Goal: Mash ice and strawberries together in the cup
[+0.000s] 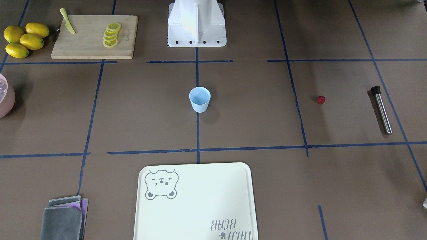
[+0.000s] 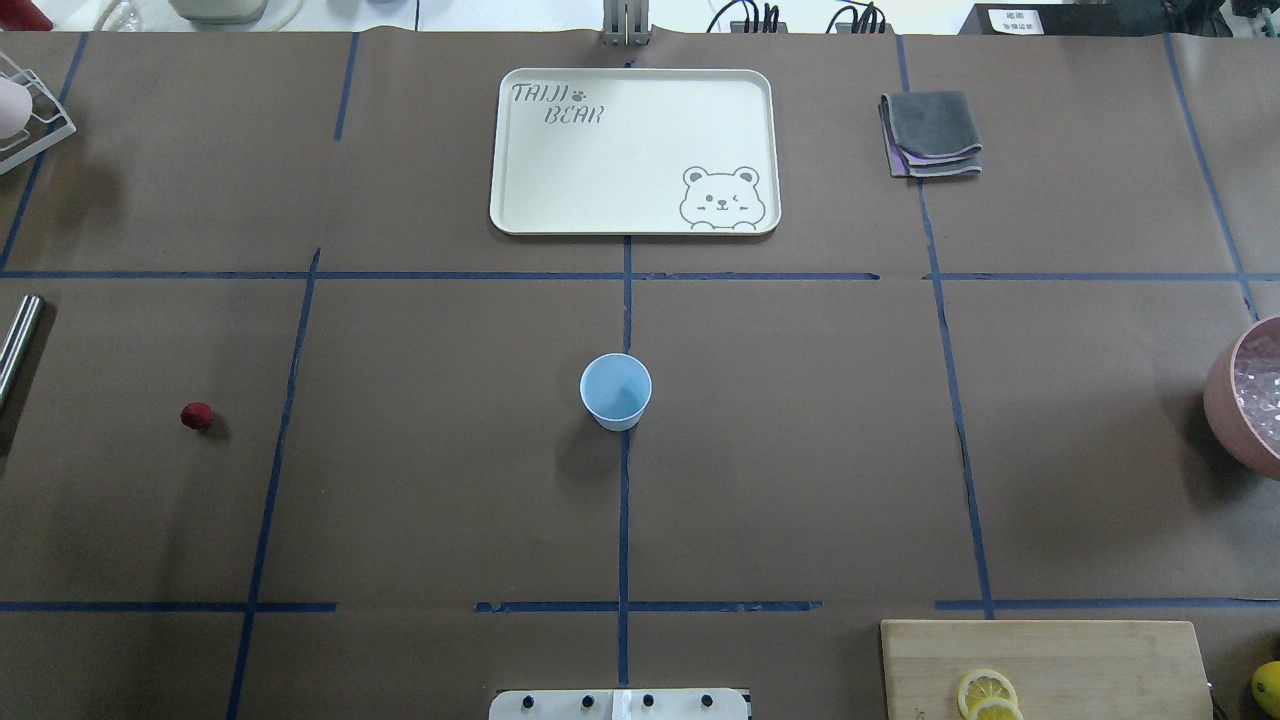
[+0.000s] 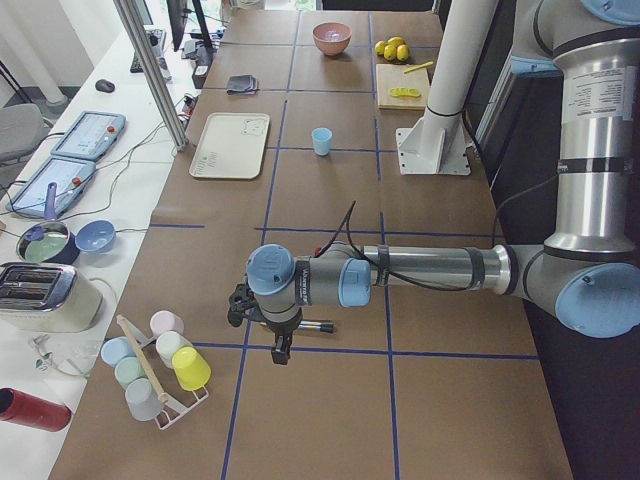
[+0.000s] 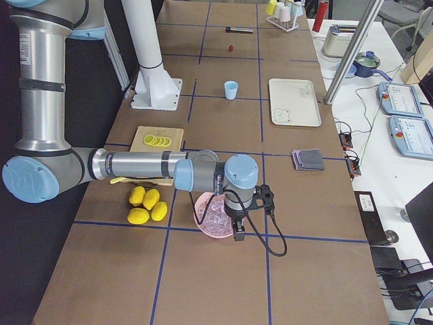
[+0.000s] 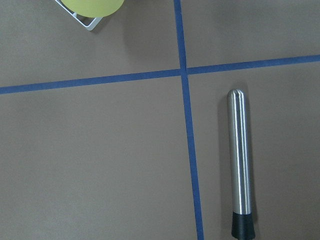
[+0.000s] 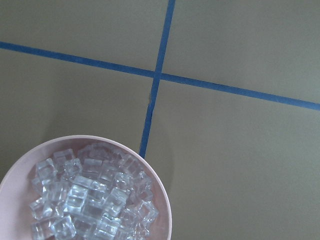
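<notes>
While the cup stands mid-picture in the overhead view, 1 strawberry lies at middle left, and ice fills a pink bowl at the right edge. I cannot tell how wide the left gripper or right gripper is.

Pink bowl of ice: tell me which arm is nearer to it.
Right. The right gripper hangs right by the pink bowl, at its rim; the left gripper is far off, above the metal muddler.
</notes>
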